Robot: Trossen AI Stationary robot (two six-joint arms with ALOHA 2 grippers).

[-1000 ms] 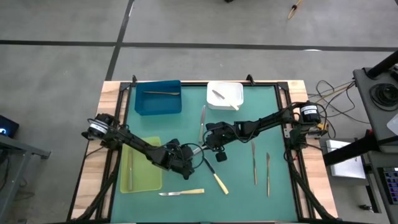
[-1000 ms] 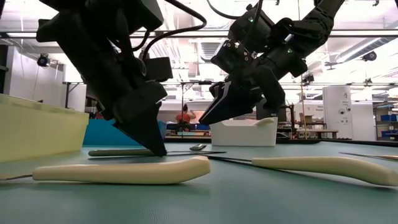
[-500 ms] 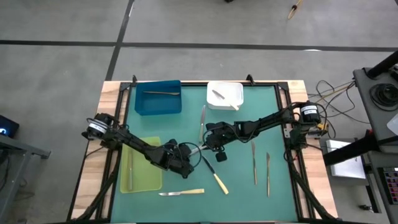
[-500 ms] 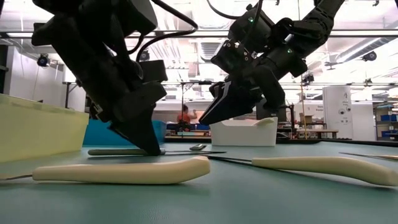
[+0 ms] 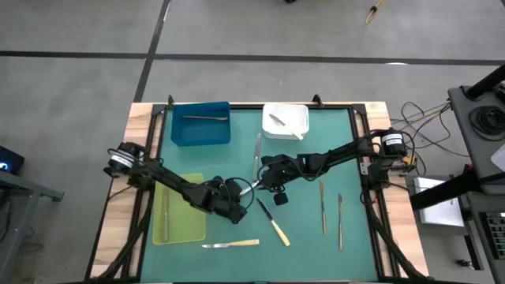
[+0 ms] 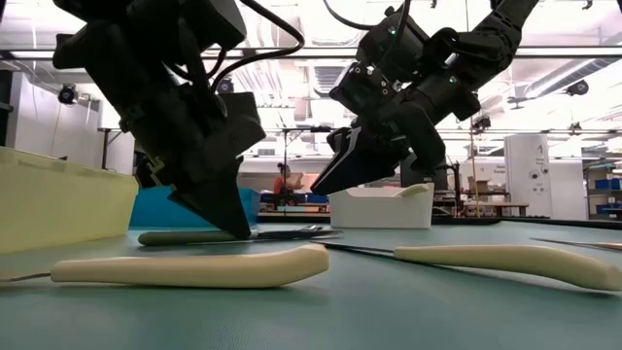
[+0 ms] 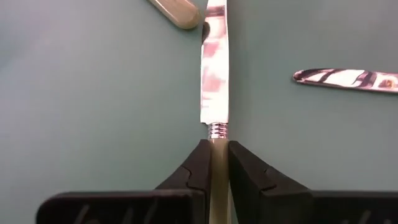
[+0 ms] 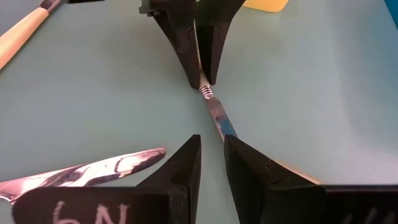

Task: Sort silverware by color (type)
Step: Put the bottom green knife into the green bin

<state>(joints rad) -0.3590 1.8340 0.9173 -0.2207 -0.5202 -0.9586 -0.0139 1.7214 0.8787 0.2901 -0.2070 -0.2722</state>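
My left gripper (image 5: 239,199) is shut on a knife (image 7: 214,74) with a pale yellow-green handle, which lies mid-table. Its blade (image 8: 220,126) points toward my right gripper (image 8: 211,144). That gripper hangs just above the blade tip with a narrow gap between its fingers and nothing in it. Other silverware lies loose: two pale-handled knives (image 5: 273,224) (image 5: 230,245) and three grey pieces (image 5: 322,207) (image 5: 340,221) (image 5: 256,155). My left gripper pinches the knife's handle (image 7: 217,148) between its two fingers, just behind the ribbed collar (image 7: 217,130) where the blade starts. The fingers (image 6: 231,216) slant down from above, from the table's left. The knife lies along the mat, and the rest of its handle (image 6: 180,237) runs back past the fingers.
A blue tray (image 5: 200,136) at the far left, a white tray (image 5: 293,130) at the far middle and a yellow-green tray (image 5: 183,225) at the near left each hold a utensil. Green mat shows at the near right corner.
My left gripper has stayed in place, rolled a little about its own axis and shut on the knife's handle. The knife's blade has shifted slightly on the mat. My right gripper has kept still.
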